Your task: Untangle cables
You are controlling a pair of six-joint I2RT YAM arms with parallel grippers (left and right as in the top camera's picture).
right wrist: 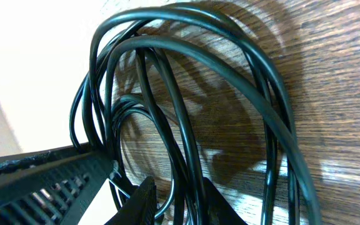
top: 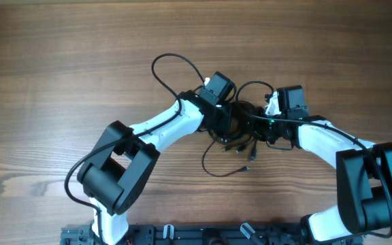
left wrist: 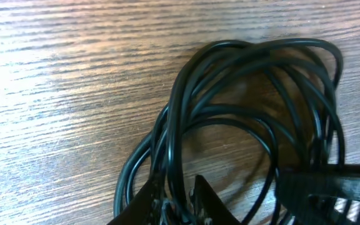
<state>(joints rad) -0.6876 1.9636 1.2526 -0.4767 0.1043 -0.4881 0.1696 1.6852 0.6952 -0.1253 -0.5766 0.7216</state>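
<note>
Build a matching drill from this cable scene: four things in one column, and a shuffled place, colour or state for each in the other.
Things
1. left tool
2. right tool
3. plug ends
4. table

Place, colour or state
A. brown wood grain
B. lying loose, on the robot's side of the cable coil
C. shut on strands at the right side of the cable coil
D. part open at the left side of the cable coil

Pairs: 1-D, 2-C, 3-B, 4-A
</note>
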